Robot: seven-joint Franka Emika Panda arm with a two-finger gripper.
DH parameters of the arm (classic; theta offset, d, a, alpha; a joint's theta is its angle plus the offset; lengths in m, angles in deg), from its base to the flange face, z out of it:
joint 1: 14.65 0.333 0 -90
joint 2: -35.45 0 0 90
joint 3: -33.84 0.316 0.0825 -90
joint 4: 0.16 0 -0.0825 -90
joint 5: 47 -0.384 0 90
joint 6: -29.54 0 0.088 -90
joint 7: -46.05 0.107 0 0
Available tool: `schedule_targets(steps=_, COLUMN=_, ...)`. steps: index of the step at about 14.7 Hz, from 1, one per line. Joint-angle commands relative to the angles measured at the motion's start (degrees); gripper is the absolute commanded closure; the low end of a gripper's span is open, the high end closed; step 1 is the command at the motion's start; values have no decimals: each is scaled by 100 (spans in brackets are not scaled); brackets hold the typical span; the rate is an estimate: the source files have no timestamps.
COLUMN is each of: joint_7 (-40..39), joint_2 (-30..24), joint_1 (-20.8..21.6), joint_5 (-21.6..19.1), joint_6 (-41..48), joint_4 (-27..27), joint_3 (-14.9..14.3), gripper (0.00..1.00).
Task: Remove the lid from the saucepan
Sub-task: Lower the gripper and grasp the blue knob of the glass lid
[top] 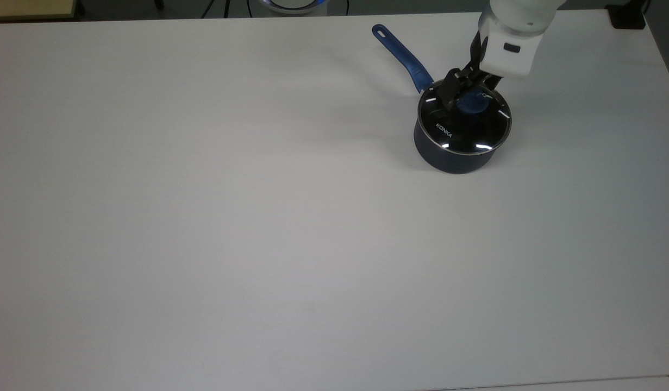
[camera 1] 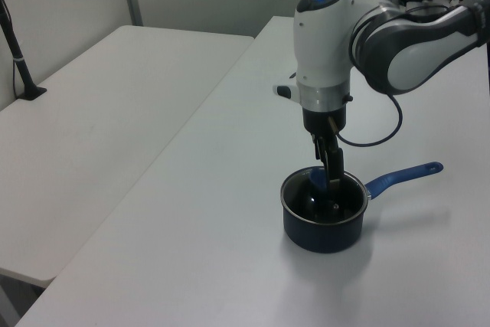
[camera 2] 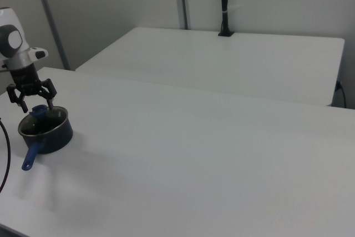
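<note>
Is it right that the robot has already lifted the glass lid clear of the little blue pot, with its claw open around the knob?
Not quite. The lid still sits on the saucepan, as the top view shows. The rest holds: the gripper is open, with its fingers spread on either side of the blue knob, as the right view shows.

Lid [top: 464,120] knob partly behind gripper [top: 467,93]

A white table [top: 231,217] carries the saucepan [top: 456,155], which stands near the top view's upper right.
</note>
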Motion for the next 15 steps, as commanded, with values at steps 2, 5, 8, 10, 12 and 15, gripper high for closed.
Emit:
schedule_targets(steps=2, joint_7=-108, joint_2=27, joint_1=143, joint_5=76, joint_6=-41, joint_4=33, joint_3=-54, gripper=12)
schedule_targets(steps=5, joint_7=-100, joint_2=27, joint_1=188, joint_5=76, joint_6=-41, joint_4=94, joint_3=-63, gripper=34)
schedule_targets(steps=8, joint_7=-56, joint_2=27, joint_1=188, joint_5=76, joint_6=-146, joint_4=95, joint_3=-63, gripper=39)
schedule_targets(steps=10, joint_7=-56, joint_2=27, joint_1=179, joint_5=76, joint_6=-182, joint_4=95, joint_3=-63, gripper=40)
schedule_targets(steps=12, joint_7=-47, joint_2=19, joint_1=162, joint_5=67, joint_6=-164, joint_4=86, joint_3=-63, gripper=51)
schedule_targets(steps=15, joint_7=75, joint_2=-174, joint_1=127, joint_5=41, joint_6=-77, joint_4=60, joint_3=-72, gripper=56)
